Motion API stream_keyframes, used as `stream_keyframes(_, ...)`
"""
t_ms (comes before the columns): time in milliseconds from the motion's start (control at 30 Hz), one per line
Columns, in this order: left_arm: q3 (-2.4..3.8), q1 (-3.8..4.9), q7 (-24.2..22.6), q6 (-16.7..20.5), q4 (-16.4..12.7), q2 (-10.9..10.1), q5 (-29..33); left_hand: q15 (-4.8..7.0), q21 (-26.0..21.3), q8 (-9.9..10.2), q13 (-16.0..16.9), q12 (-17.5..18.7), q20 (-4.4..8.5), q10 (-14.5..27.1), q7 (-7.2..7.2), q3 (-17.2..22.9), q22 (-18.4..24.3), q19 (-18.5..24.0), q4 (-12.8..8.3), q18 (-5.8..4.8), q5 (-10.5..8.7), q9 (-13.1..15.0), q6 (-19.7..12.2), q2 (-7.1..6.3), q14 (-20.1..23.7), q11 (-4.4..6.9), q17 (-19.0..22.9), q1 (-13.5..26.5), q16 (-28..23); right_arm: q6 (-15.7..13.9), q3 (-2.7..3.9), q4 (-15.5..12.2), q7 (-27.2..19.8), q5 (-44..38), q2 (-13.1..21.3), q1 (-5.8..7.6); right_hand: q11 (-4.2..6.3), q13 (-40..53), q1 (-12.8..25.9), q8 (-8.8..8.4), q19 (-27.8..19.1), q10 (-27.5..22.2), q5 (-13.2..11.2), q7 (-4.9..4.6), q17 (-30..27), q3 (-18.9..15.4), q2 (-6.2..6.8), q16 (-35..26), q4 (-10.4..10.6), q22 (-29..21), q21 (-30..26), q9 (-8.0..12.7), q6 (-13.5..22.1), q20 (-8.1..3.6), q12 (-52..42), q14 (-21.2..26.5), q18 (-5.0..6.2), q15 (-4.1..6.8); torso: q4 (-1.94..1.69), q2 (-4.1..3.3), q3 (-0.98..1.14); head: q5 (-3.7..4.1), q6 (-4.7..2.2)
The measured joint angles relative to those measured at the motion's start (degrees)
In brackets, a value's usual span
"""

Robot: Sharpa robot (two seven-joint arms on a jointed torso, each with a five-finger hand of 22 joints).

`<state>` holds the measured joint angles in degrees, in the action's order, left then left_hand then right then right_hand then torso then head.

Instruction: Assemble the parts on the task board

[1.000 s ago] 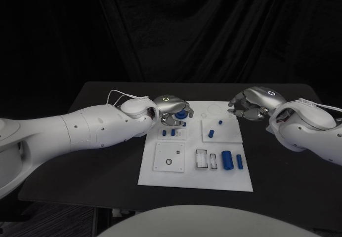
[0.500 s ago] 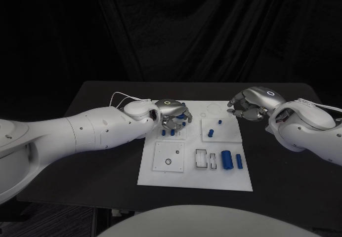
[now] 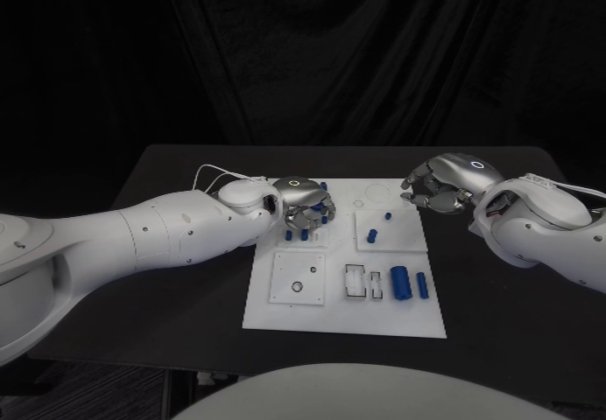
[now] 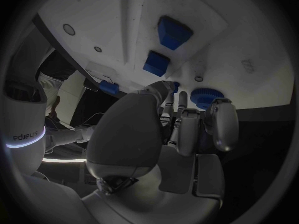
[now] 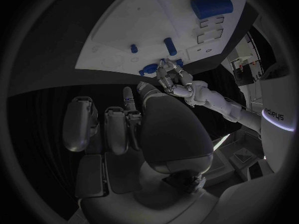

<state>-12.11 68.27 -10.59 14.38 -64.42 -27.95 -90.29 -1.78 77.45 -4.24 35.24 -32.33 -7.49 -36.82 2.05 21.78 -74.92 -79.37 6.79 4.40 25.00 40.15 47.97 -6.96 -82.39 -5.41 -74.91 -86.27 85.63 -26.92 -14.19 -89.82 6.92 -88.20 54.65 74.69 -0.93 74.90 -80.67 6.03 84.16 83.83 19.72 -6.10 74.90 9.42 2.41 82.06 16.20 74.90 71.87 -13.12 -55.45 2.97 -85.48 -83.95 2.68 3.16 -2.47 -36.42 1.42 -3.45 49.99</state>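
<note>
The left hand [image 3: 303, 199] hovers above the task board's [image 3: 316, 315] upper left, its grip unclear, near a round blue part [image 4: 204, 96]. Lower gently, keeping the part square to its seat.

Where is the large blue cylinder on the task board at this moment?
In the head view, the large blue cylinder lies on the task board, in its near right part. A smaller blue cylinder lies just to its right and a white rectangular slot to its left.
</note>
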Motion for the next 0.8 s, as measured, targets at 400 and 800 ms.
stream_keyframes(400, 0.00, -0.04, -0.2, 0.1, 1.3, 1.0, 0.0, 0.98, 0.4, -0.9, -1.3, 0.0, 0.61, -3.9, 0.82, 0.9, 0.0, -0.6, -1.0, 0.00, -1.63, 0.4, 3.0, 0.67, -0.1, 1.32, 0.0, 0.7, 0.0, 0.1, 0.00, 0.1, 0.0, 0.0, -0.2, 0.00, 0.00, 0.0, 0.0, 0.00, 0.0, 0.0, 0.0, 0.00, 0.0, 0.0, 0.00, 0.0, 0.0, 0.0, 0.0, 0.1, 0.0, 0.00, 0.0, 0.0, 0.00, 0.00, -0.03, -0.01, 0.04, 0.17, 0.00)
stream_keyframes(800, 0.00, -0.23, -0.2, 0.0, 2.0, 1.4, 0.0, 2.11, 0.5, -1.1, -2.4, 0.8, 1.05, -6.4, 1.45, 1.4, 0.0, -0.6, -2.2, 0.00, -2.23, 0.5, 4.5, 0.91, 0.0, 2.56, 0.0, 0.9, 0.0, 0.1, 0.00, 0.1, 0.0, 0.0, -0.2, 0.00, 0.00, 0.0, 0.0, -0.21, 0.0, 0.0, 0.0, 0.00, 0.0, 0.0, 0.00, 0.0, 0.0, 0.0, 0.0, 0.1, 0.0, 0.00, 0.2, 0.0, 0.00, 0.00, -0.03, -0.01, 0.04, 0.36, 0.00)
